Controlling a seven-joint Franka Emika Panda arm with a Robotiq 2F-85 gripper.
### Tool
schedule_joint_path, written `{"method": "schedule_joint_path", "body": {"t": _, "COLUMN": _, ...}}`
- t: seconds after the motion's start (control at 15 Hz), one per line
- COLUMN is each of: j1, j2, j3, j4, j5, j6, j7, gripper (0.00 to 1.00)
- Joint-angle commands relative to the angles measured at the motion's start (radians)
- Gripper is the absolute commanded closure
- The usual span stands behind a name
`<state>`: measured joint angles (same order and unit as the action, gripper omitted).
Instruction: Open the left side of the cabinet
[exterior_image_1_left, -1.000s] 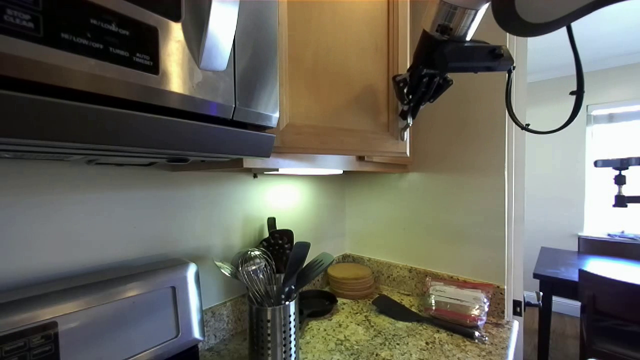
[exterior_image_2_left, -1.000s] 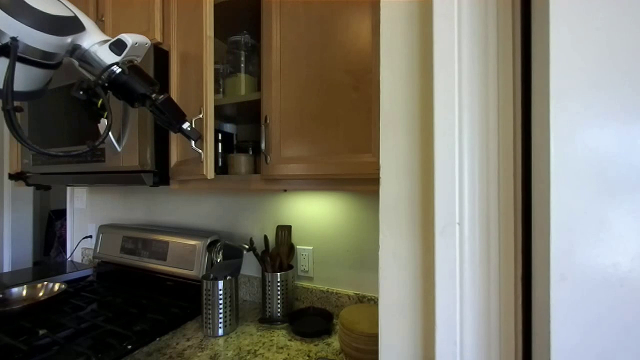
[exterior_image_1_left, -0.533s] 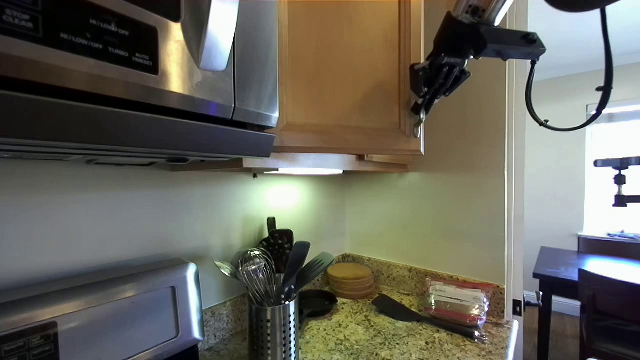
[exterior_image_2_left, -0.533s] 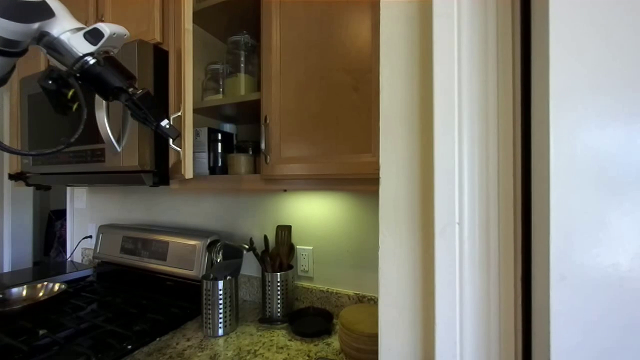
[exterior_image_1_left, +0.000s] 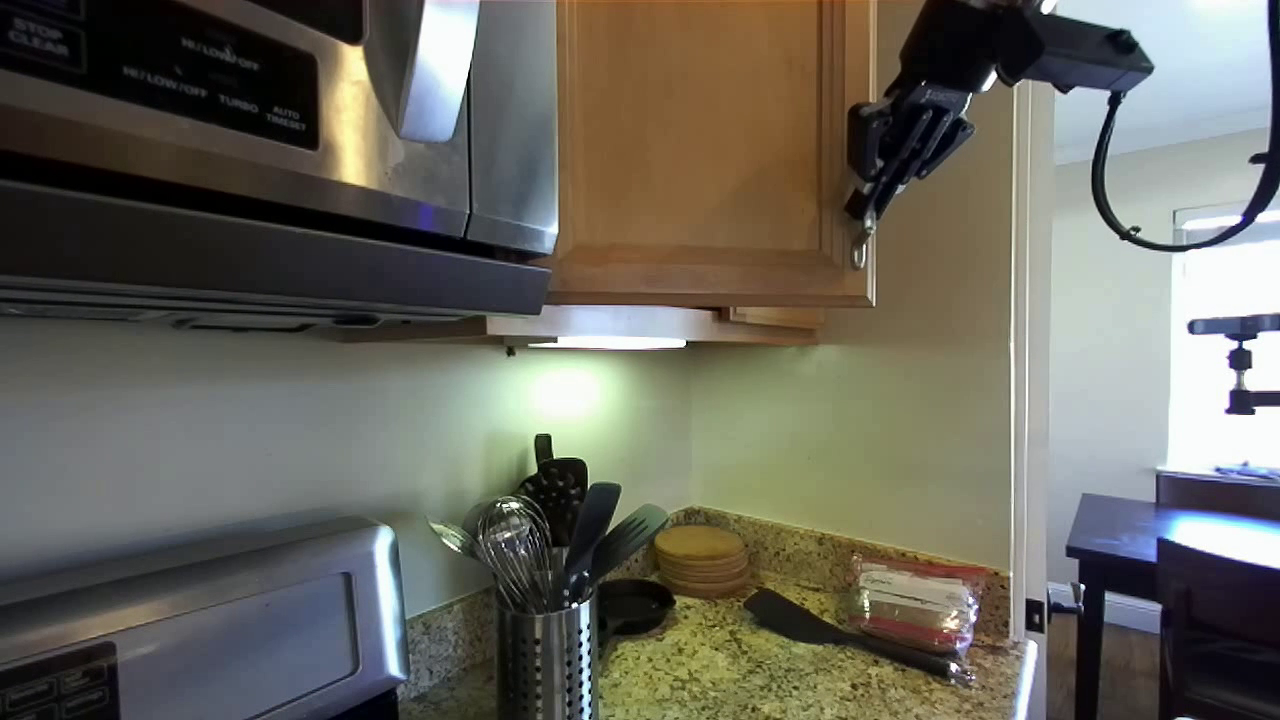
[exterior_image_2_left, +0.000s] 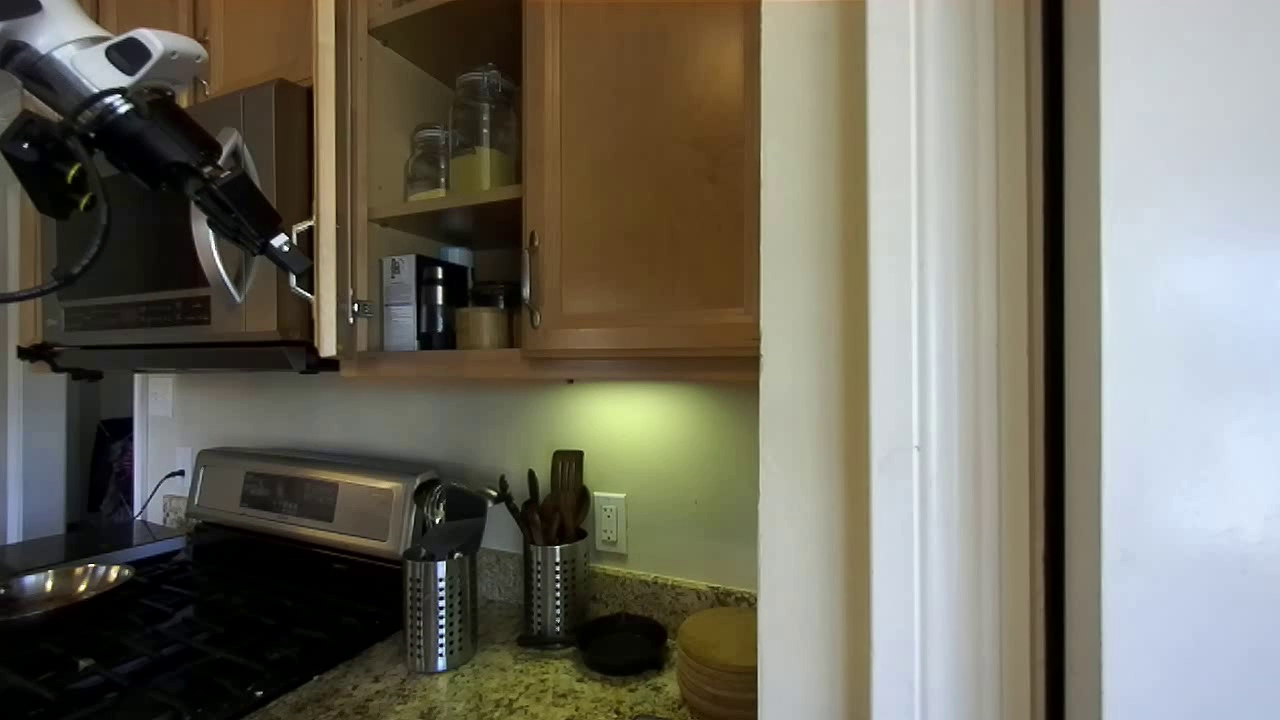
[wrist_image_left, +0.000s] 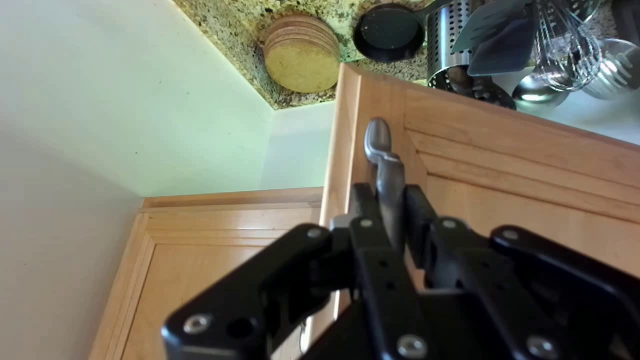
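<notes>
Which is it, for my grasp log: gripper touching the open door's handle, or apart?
Touching: the wrist view shows the gripper clamped on the handle, no gap on either side.

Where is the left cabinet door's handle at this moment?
In the wrist view, the handle is slightly right of centre, between the jaws; it is fixed to the opened left door, near that door's free edge.

In an exterior view, the tall light-oak door (exterior_image_2_left: 326, 200) stands left of 2 clear glass jars (exterior_image_2_left: 478, 150) in the light-oak cabinet (exterior_image_2_left: 393, 140). On the speckled stone tabletop (exterior_image_2_left: 530, 690), a round black pan (exterior_image_2_left: 622, 643) lies between a perforated cylindrical steel canister (exterior_image_2_left: 556, 590) and stacked round tan discs (exterior_image_2_left: 717, 660).
</notes>
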<state>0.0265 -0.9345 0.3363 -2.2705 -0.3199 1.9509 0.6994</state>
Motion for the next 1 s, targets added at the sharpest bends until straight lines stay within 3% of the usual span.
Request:
{"method": "schedule_joint_path", "body": {"t": 0.0, "j1": 0.005, "j2": -0.048, "j3": -0.003, "j4": 0.017, "j5": -0.004, "j6": -0.069, "j7": -0.12, "gripper": 0.92}}
{"method": "schedule_joint_path", "body": {"t": 0.07, "j1": 0.007, "j2": -0.049, "j3": -0.004, "j4": 0.018, "j5": 0.005, "j6": -0.07, "j7": -0.122, "gripper": 0.91}}
{"method": "schedule_joint_path", "body": {"t": 0.13, "j1": 0.002, "j2": -0.052, "j3": -0.001, "j4": 0.018, "j5": 0.012, "j6": -0.075, "j7": -0.119, "gripper": 0.58}}
{"method": "schedule_joint_path", "body": {"t": 0.27, "j1": -0.004, "j2": -0.057, "j3": 0.005, "j4": 0.02, "j5": 0.018, "j6": -0.085, "j7": -0.141, "gripper": 0.53}}
{"method": "schedule_joint_path", "body": {"t": 0.73, "j1": -0.099, "j2": -0.106, "j3": 0.019, "j4": 0.135, "j5": 0.01, "j6": -0.298, "j7": -0.163, "gripper": 0.06}}
{"method": "schedule_joint_path", "body": {"t": 0.93, "j1": -0.114, "j2": -0.105, "j3": 0.02, "j4": 0.17, "j5": 0.021, "j6": -0.366, "j7": -0.16, "gripper": 0.0}}
